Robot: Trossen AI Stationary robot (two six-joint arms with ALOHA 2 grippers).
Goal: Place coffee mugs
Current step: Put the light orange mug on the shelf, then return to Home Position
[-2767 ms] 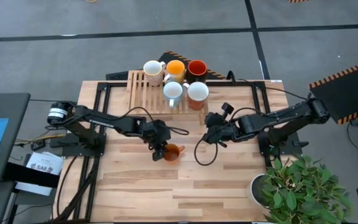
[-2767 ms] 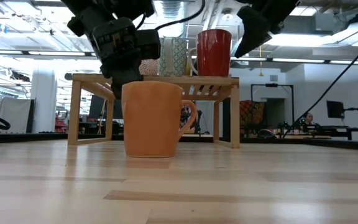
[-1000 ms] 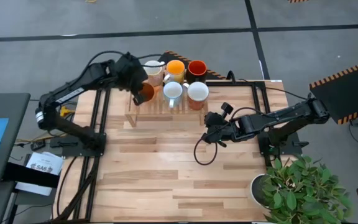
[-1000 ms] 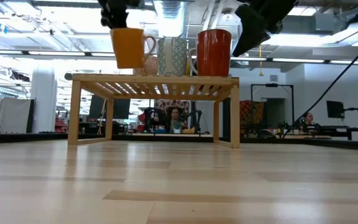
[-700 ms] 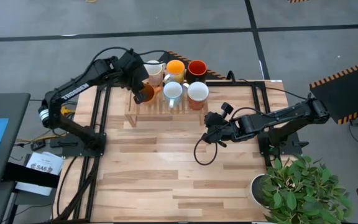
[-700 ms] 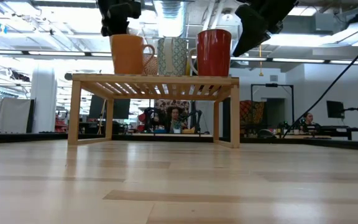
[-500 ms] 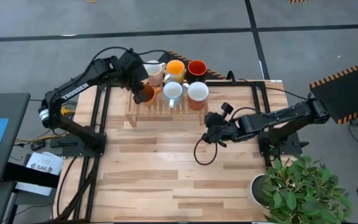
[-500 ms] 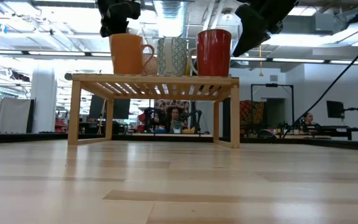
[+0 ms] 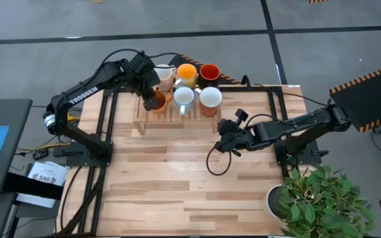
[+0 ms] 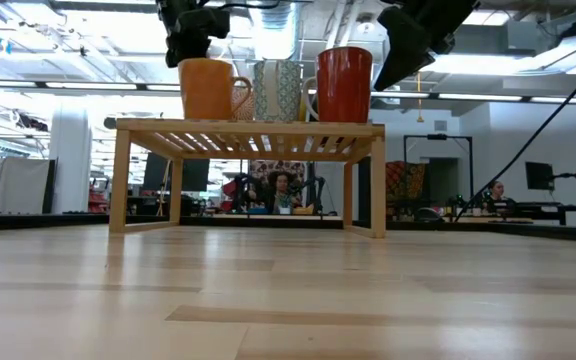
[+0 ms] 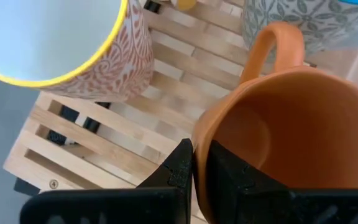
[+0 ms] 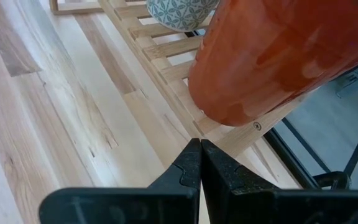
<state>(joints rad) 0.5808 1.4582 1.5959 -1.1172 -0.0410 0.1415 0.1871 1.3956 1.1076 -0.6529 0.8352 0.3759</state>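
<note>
An orange mug stands on the left part of the wooden slatted rack at the table's far side. My left gripper is shut on it from above; the low view shows the mug with its base on the rack top. Beside it on the rack stand a cream patterned mug, an orange mug, a red mug, a white mug and a mug with a white inside. My right gripper is shut and empty, just off the rack's right end. My left gripper pinches the orange mug's wall at the rim, about a quarter way round from the handle. One finger is inside the mug and one finger outside. The fingers come from above, pointing down. The mug stands upright with its base on the rack.
A green potted plant stands at the table's near right corner. The patterned mug and a teal-patterned mug stand close to the held mug. Bare wooden table top lies in front of the rack.
My left gripper has gone up and toward the table's far side with the orange mug. The mug, held just above the rack a second ago, now stands on the rack top, still upright.
</note>
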